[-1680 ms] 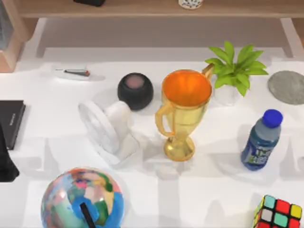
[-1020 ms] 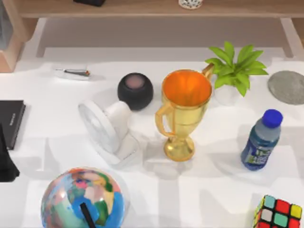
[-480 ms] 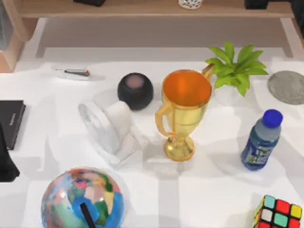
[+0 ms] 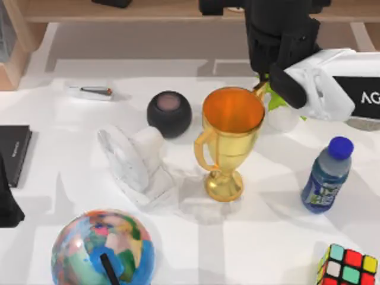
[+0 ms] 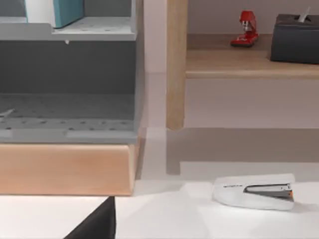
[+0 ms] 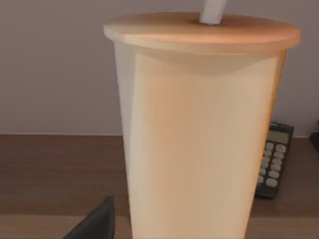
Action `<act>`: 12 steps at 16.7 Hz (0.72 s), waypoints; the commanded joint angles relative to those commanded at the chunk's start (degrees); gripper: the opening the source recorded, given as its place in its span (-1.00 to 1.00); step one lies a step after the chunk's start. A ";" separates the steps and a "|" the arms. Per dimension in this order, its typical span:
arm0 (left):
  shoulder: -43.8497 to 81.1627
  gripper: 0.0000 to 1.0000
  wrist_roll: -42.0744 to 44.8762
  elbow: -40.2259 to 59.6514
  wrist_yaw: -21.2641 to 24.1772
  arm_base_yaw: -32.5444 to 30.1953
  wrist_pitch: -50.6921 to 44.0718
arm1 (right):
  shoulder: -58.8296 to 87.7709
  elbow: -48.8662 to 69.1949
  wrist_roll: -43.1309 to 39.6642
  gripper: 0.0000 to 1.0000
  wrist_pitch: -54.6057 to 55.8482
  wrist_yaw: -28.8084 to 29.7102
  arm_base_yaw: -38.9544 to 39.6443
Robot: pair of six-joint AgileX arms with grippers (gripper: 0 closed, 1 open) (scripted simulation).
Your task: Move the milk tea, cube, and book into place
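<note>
The milk tea [image 6: 199, 129], a tall cream-beige cup with a straw, stands on the wooden shelf right in front of my right gripper's dark finger [image 6: 97, 223]. Seen from above, my right gripper [image 4: 267, 12] reaches over the plant to the back shelf and hides the cup; it is open. The cube [image 4: 347, 267] sits at the table's front right corner. In the left wrist view the teal book [image 5: 67, 10] stands in a grey shelf compartment. My left arm [image 4: 6, 202] is parked at the left edge, its gripper open.
A gold trophy [image 4: 228, 139], white fan [image 4: 136, 160], black speaker [image 4: 169, 113], globe [image 4: 104, 249], blue-capped bottle [image 4: 326, 175] and white stapler [image 4: 89, 91] crowd the table. A flat black book [image 4: 12, 151] lies at the left. A calculator [image 6: 271, 162] lies behind the cup.
My right arm has swung in from the top right, over the plant, to the back shelf. It now covers the cup's base that showed in the top view earlier. Nothing else moved.
</note>
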 joint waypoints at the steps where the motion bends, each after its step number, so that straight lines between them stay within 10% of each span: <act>1: 0.00 1.00 0.00 0.00 0.00 0.00 0.00 | 1.62 1.19 0.00 1.00 0.60 0.54 0.53; 12: 0.00 1.00 0.00 0.00 0.00 0.00 0.00 | 6.74 8.03 -0.08 1.00 -0.89 -0.39 -0.42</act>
